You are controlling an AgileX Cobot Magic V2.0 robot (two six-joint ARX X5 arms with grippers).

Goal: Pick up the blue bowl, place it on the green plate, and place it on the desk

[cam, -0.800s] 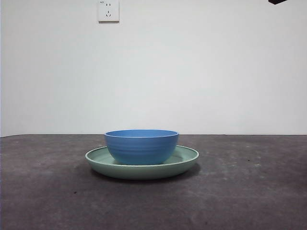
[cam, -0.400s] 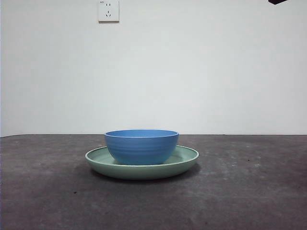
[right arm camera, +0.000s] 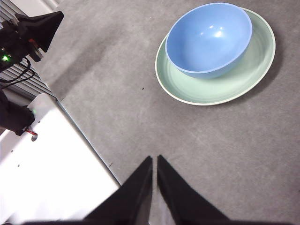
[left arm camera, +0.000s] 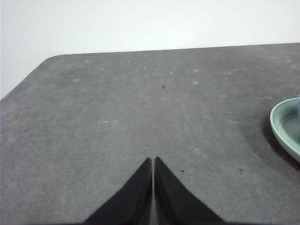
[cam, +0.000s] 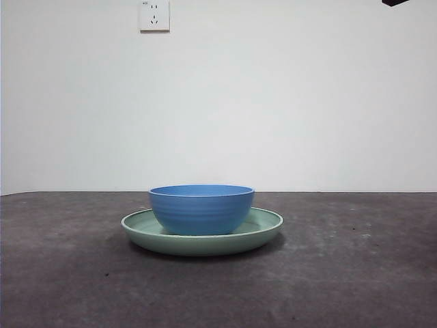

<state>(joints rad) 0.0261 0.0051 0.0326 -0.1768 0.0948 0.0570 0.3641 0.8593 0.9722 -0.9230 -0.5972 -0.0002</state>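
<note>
The right tool (right arm camera: 154,161) has its two jaws pressed together, with only a thin slit between them, and it pinches nothing. It hangs above the bare tabletop (right arm camera: 225,150), well apart from the dishes. In its wrist view the bowl (right arm camera: 208,38) and the plate (right arm camera: 187,91) lie at about 1 o'clock from the tips, and at 10 o'clock a dark part of the other arm (right arm camera: 28,30) shows beside a white panel (right arm camera: 51,159).

The left tool (left arm camera: 153,164) is also pressed together and empty. It hangs over the tabletop (left arm camera: 117,117), and only the rim of the plate (left arm camera: 281,126) shows at 3 o'clock from its tips, well apart from them.

In the front view the bowl (cam: 201,208) stands upright inside the plate (cam: 266,229), about at the plate's middle, and its rim is higher than the plate's rim. The plate rests flat on the tabletop (cam: 68,273), about in the middle of the view. A black tip of an arm (cam: 396,3) shows at the top corner at 1 o'clock. A white wall socket (cam: 154,15) is on the wall behind, at 11 o'clock from the bowl.
</note>
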